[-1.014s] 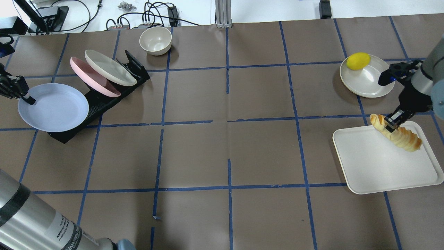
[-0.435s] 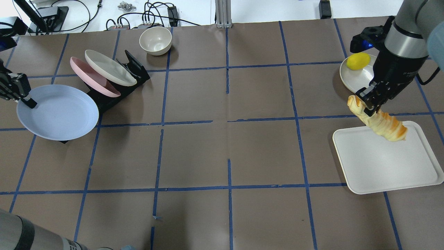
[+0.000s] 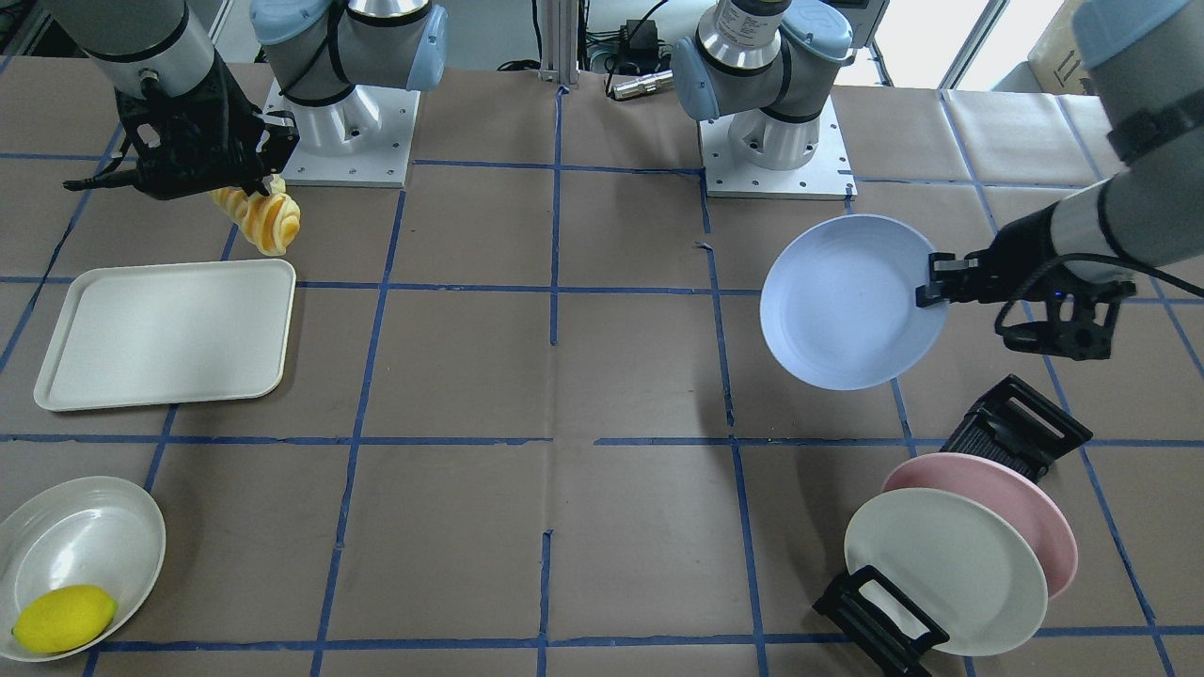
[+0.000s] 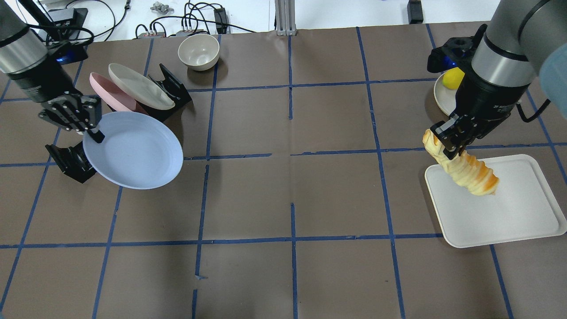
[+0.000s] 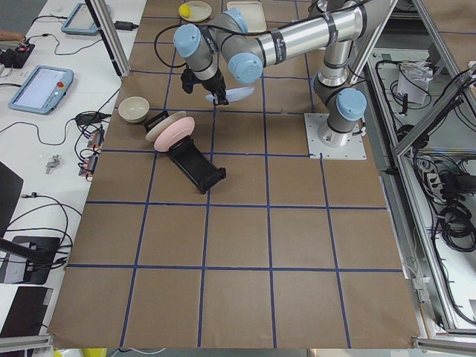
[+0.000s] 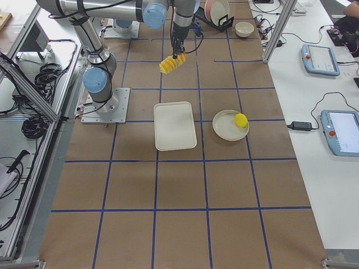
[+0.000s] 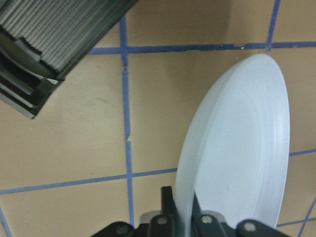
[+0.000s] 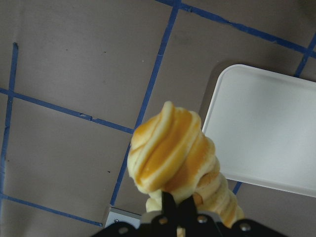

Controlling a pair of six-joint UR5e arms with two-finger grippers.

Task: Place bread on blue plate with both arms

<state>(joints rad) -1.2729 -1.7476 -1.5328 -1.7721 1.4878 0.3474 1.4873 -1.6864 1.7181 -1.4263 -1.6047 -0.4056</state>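
Bread [image 4: 465, 175] aloft near tray [image 4: 509, 217] edge, blue plate [image 4: 133, 150] well apart

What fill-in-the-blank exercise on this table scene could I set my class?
1. The right claw holds the bread, and the blue plate is gripped by the ____.
2. The black rack holds ____ plates.
3. The lemon in the white dish is ____ in colour.
Missing words: left claw; two; yellow.
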